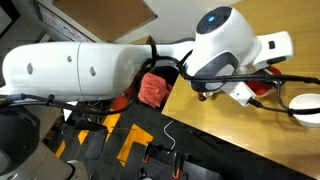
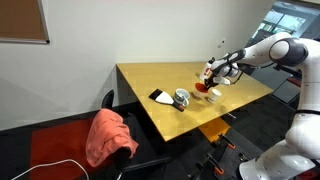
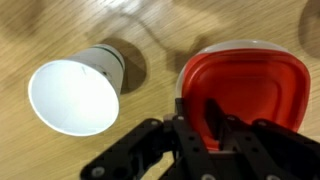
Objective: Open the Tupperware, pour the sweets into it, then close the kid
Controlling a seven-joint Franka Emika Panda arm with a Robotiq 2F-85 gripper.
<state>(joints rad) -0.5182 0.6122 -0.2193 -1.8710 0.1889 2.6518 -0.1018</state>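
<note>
Gripper (image 3: 198, 120) jaws nearly together, pinching the near rim of the red lid (image 3: 245, 85), one jaw inside it, lid directly ahead over the wooden table (image 3: 160, 25), white cup (image 3: 72, 95) just left, mouth up, clear of the lid.

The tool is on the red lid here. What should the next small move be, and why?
Probably a short, slow lift straight up. The tool looks shut on the near rim of the red lid, which hides most of the white bowl under it. The white cup beside it sits apart, so lifting should not hit it.
</note>
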